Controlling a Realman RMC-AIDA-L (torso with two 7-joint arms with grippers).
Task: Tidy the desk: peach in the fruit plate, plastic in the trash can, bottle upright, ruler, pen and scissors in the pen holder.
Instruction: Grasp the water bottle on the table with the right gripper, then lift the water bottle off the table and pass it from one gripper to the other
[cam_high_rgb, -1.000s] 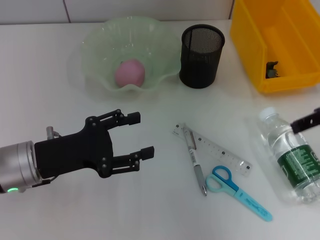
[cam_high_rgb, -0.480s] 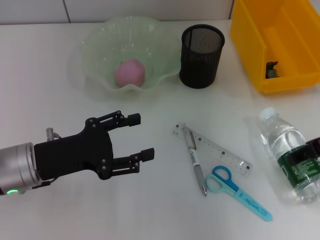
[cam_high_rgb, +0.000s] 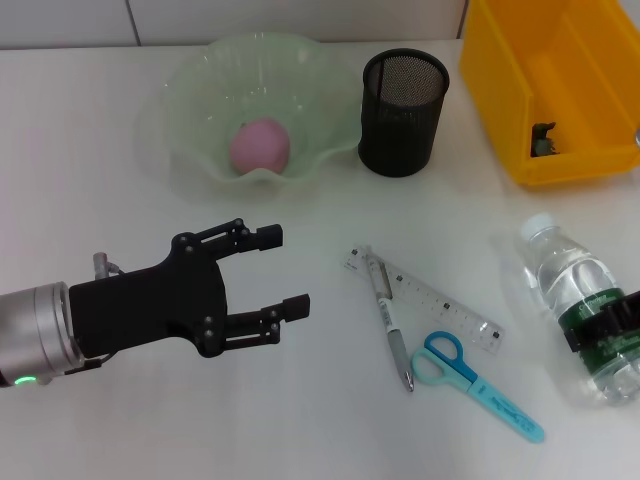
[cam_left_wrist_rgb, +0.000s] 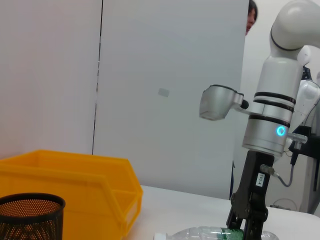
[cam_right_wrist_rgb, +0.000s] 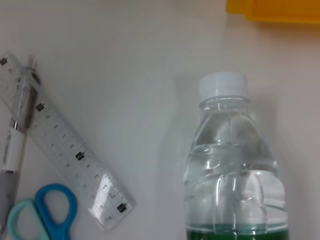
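Observation:
The bottle (cam_high_rgb: 575, 295) lies on its side at the right, white cap (cam_right_wrist_rgb: 223, 86) pointing to the far side. My right gripper (cam_high_rgb: 603, 327) sits across its green label, also seen coming down on the bottle (cam_left_wrist_rgb: 200, 234) in the left wrist view. The pink peach (cam_high_rgb: 260, 145) rests in the green fruit plate (cam_high_rgb: 200, 80). Ruler (cam_high_rgb: 430, 300), pen (cam_high_rgb: 390, 325) and blue scissors (cam_high_rgb: 470, 378) lie together on the table. The black mesh pen holder (cam_high_rgb: 403, 98) stands behind them. My left gripper (cam_high_rgb: 283, 271) hovers open at the near left, holding nothing.
The yellow bin (cam_high_rgb: 560, 90) stands at the far right with a small dark thing (cam_high_rgb: 543, 140) inside. Only the bottle's shadow lies under it. Bare table stretches between my left gripper and the ruler.
My right gripper has moved from near the bottle's shoulder toward me along the bottle and now sits over the green label. The left arm has not moved.

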